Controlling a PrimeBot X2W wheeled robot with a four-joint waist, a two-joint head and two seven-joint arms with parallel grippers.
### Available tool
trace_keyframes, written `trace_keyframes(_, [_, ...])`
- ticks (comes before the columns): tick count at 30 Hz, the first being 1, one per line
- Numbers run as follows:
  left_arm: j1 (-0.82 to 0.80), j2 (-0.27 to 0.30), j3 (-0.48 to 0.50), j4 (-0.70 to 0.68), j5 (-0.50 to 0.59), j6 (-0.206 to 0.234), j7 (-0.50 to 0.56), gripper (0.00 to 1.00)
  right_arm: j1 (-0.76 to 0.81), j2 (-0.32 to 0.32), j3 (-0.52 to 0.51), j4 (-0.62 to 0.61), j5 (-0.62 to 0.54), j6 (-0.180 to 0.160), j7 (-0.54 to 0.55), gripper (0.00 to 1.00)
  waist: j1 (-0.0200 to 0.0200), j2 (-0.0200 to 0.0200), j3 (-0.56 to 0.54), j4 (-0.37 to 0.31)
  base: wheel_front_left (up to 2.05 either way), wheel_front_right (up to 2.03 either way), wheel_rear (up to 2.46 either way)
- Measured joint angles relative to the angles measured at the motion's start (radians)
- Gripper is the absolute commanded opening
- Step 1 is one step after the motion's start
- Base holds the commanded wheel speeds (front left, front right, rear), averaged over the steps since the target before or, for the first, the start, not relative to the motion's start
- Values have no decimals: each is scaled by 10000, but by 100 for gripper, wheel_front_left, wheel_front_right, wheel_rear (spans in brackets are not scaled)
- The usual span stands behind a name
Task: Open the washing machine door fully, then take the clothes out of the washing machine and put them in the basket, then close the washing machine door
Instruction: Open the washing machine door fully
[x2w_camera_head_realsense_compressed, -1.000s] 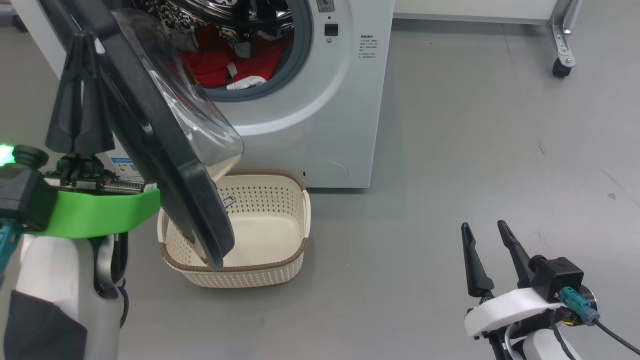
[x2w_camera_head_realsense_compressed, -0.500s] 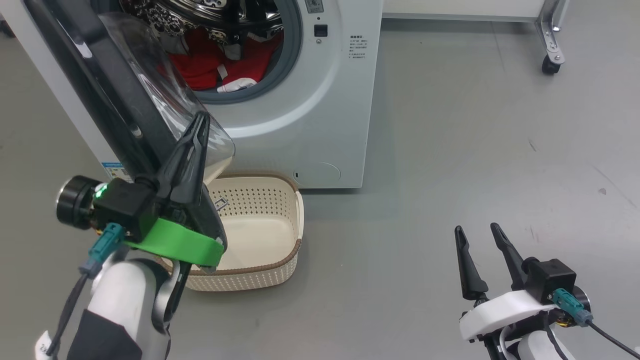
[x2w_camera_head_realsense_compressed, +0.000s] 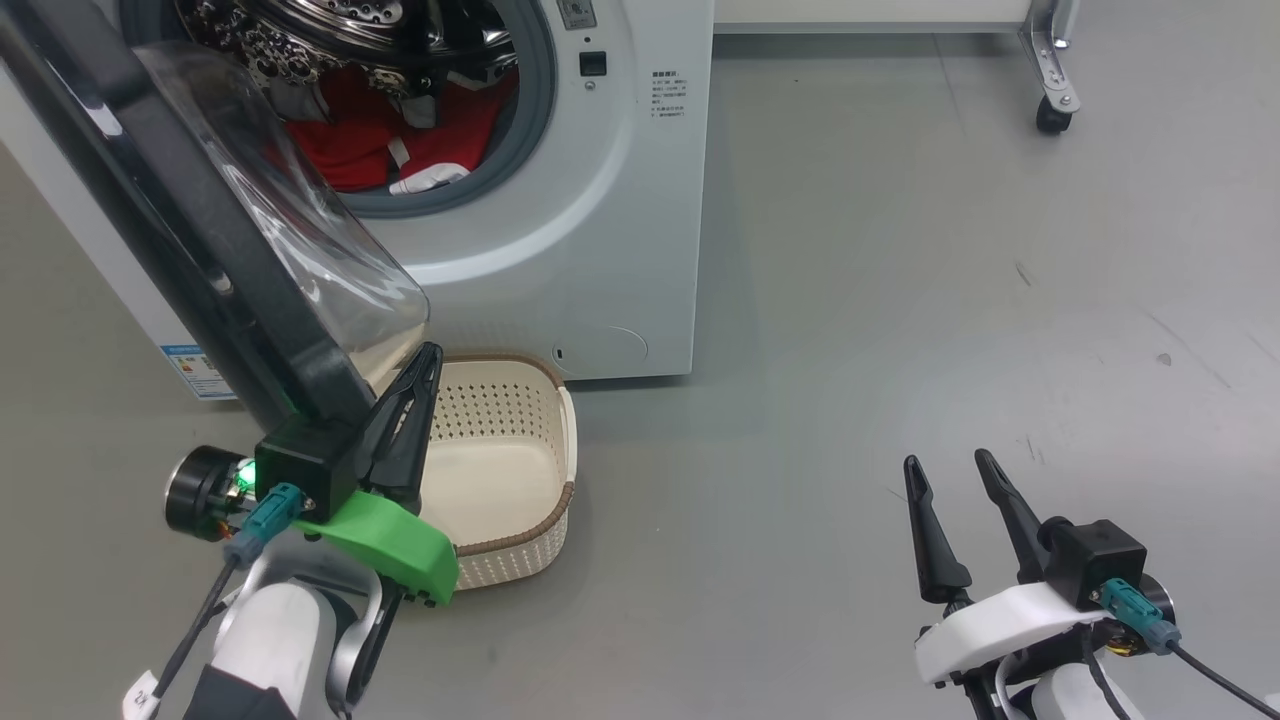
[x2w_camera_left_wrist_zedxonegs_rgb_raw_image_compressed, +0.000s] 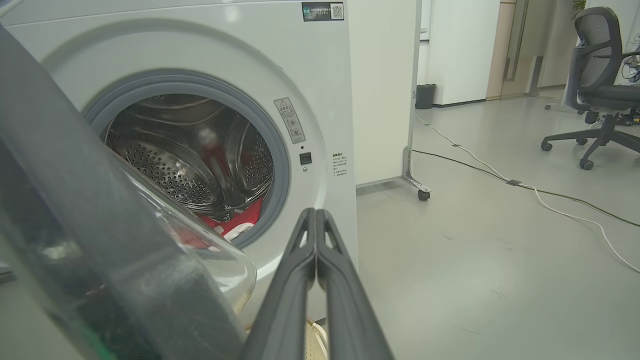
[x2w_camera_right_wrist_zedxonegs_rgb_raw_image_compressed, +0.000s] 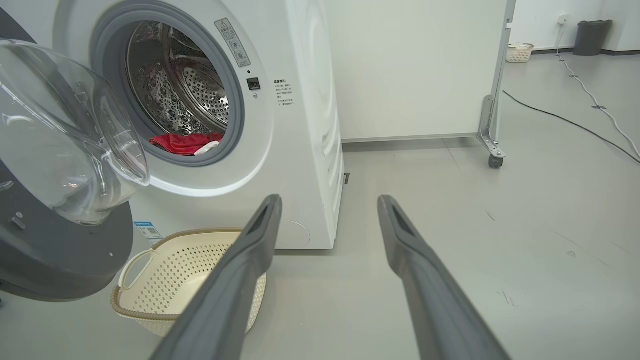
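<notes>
The white washing machine (x2w_camera_head_realsense_compressed: 620, 230) stands at the top left with its drum in sight. Its door (x2w_camera_head_realsense_compressed: 200, 250), black-rimmed with a clear glass bowl, hangs open to the left, partly over the cream basket (x2w_camera_head_realsense_compressed: 500, 470) on the floor. The red clothes (x2w_camera_head_realsense_compressed: 380, 140) with white trim lie in the drum, also seen as clothes (x2w_camera_right_wrist_zedxonegs_rgb_raw_image_compressed: 182, 141) and clothes (x2w_camera_left_wrist_zedxonegs_rgb_raw_image_compressed: 235, 225). My left gripper (x2w_camera_head_realsense_compressed: 430, 355) is shut and holds nothing, just below the door's lower edge, over the basket's left side. My right gripper (x2w_camera_head_realsense_compressed: 948, 462) stands open and empty over bare floor, far right of the basket (x2w_camera_right_wrist_zedxonegs_rgb_raw_image_compressed: 200, 234).
A wheeled frame's caster (x2w_camera_head_realsense_compressed: 1047, 115) stands behind and right of the machine. An office chair (x2w_camera_left_wrist_zedxonegs_rgb_raw_image_compressed: 600, 90) and floor cables (x2w_camera_left_wrist_zedxonegs_rgb_raw_image_compressed: 525, 185) lie further off. Bare grey floor (x2w_camera_head_realsense_compressed: 850, 350) stretches to the machine's right.
The head camera has swung right, shifting the scene left. My left gripper, still shut, came from the door's outer side down to below its lower edge, over the basket. The right gripper kept still.
</notes>
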Motion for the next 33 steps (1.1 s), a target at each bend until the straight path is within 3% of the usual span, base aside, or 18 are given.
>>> trace_keyframes(21, [61, -27, 380, 1411, -165, 493, 347, 0, -3, 153, -366, -6, -31, 52, 0, 100, 0, 0, 329, -294, 0, 0, 0])
trace_keyframes(33, [49, -82, 366, 1705, -194, 527, 174, 0, -3, 205, -483, 33, -90, 111, 0, 100, 0, 0, 311, -186, 0, 0, 0])
